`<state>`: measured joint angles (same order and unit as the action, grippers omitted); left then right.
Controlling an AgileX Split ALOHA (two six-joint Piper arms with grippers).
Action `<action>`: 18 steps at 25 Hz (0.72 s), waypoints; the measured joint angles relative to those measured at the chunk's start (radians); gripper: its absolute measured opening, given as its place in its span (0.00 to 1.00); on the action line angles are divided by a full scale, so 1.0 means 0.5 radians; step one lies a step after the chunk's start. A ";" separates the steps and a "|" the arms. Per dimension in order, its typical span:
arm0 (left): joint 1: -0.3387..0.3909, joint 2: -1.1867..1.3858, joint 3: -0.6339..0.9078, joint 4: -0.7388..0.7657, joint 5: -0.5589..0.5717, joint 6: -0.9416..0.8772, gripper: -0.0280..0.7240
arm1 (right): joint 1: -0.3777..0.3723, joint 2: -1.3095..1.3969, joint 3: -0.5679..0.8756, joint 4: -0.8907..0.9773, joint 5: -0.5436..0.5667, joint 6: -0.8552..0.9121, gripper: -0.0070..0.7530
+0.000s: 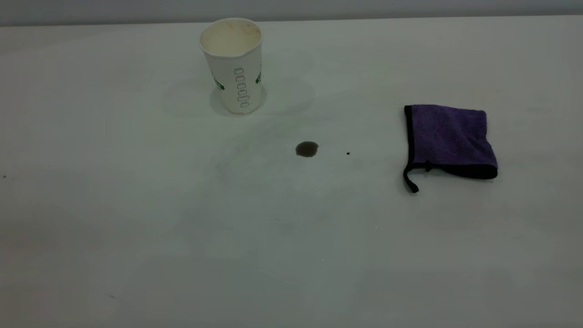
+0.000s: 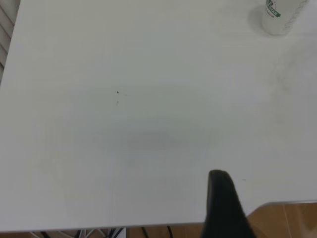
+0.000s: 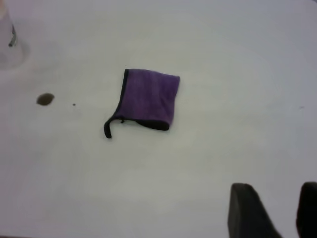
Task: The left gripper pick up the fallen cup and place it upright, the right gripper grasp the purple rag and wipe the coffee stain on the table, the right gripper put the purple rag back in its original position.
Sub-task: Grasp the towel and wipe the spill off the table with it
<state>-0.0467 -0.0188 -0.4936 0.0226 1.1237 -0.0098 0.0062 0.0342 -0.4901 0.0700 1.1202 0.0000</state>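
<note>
The white cup (image 1: 232, 64) with green print stands upright at the back of the white table (image 1: 136, 205); its base shows in the left wrist view (image 2: 280, 15). The dark brown coffee stain (image 1: 306, 149) lies in front of the cup, also in the right wrist view (image 3: 45, 99). The folded purple rag (image 1: 448, 139) lies flat to the right, also in the right wrist view (image 3: 148, 99). Neither arm shows in the exterior view. My left gripper (image 2: 270, 191) hangs over the table's edge, far from the cup, with one finger (image 2: 223, 201) showing. My right gripper (image 3: 276, 191) is open and empty, well back from the rag.
A tiny black speck (image 1: 348, 153) lies between the stain and the rag. The table's edge and a wooden floor (image 2: 287, 220) show in the left wrist view. Faint smudges mark the tabletop round the cup.
</note>
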 joint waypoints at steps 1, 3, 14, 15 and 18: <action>0.000 0.000 0.000 0.000 0.000 0.000 0.72 | 0.000 0.096 -0.023 -0.002 -0.029 0.000 0.45; 0.000 0.000 0.000 0.000 0.000 0.000 0.72 | 0.000 0.331 -0.082 -0.017 -0.134 0.017 0.57; 0.000 0.000 0.000 0.000 0.000 0.000 0.72 | 0.000 2.033 -0.450 -0.159 -0.812 0.019 0.96; 0.000 0.000 0.000 0.000 0.000 0.000 0.72 | 0.000 2.185 -0.481 -0.154 -0.868 0.016 0.96; 0.000 0.000 0.000 0.000 0.000 0.000 0.72 | 0.000 2.596 -0.562 -0.110 -1.086 -0.022 0.96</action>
<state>-0.0467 -0.0188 -0.4936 0.0226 1.1237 -0.0098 0.0062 1.3322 -0.7713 0.0149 0.5771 -0.0112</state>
